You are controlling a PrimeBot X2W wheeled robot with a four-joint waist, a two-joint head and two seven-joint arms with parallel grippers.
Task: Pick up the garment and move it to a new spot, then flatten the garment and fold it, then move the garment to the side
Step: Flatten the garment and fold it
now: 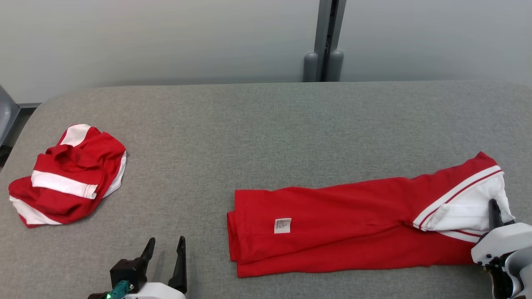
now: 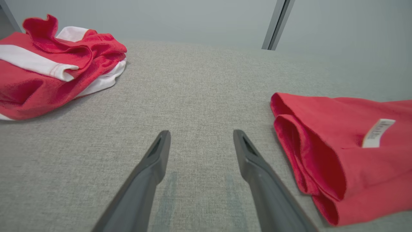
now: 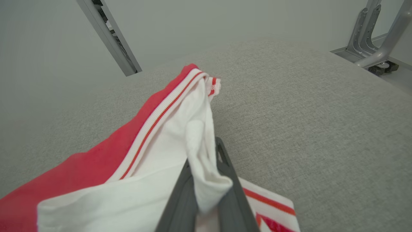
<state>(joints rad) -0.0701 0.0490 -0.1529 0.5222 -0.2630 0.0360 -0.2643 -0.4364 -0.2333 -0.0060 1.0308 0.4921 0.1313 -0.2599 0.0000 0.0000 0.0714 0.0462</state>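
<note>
Right gripper is pinching the garment: in the right wrist view both fingers are pressed together on a bunched white fold at the garment's striped end, with cloth draped over the tips. Head view agrees, one dark finger poking up into the white panel at the far right of the table. Garment lies folded into a long red strip from table centre out to the right, slightly slanted, its right end farther back. The layered edges are at its left end, and a white label sits face up near that end. The white panel with red-and-white ribbed trim is at the gripped end, bunched at the pinch; the rest lies flat. Left gripper is spread wide, low over bare table at the front left, fingers pointing away from the robot. The garment's left end is just to its right, not touching. Heap of crumpled red-and-white cloth sits at the far left of the table, well apart from the garment. Grey wall behind, with a grey post at back centre.
</note>
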